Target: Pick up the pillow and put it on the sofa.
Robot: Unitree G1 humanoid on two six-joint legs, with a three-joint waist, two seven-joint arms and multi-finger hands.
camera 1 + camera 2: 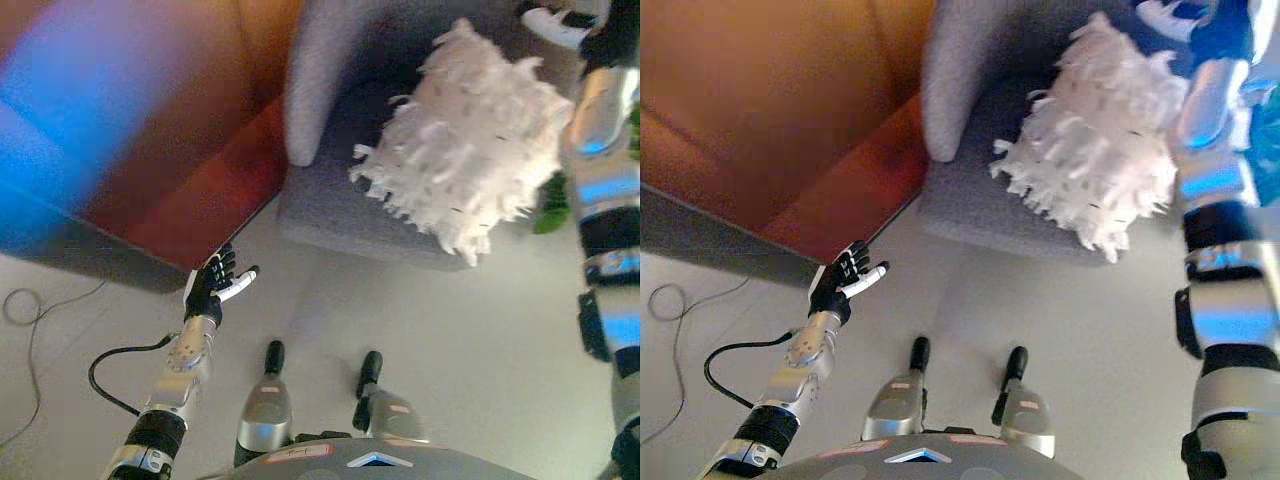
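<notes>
Resting on the grey sofa (330,215), the shaggy white pillow (470,150) lies beside the right hand (575,25) (fingers unclear), while the left hand (215,283) hangs relaxed, fingers straight.

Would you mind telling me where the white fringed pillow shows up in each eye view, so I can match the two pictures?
Left eye view: the pillow is upper right, on the grey sofa seat, beside the right arm.
Right eye view: the pillow is upper right again, a little nearer the centre, on the same seat.
Shared landmark: the sofa's grey armrest, just left of the pillow in both.
</notes>
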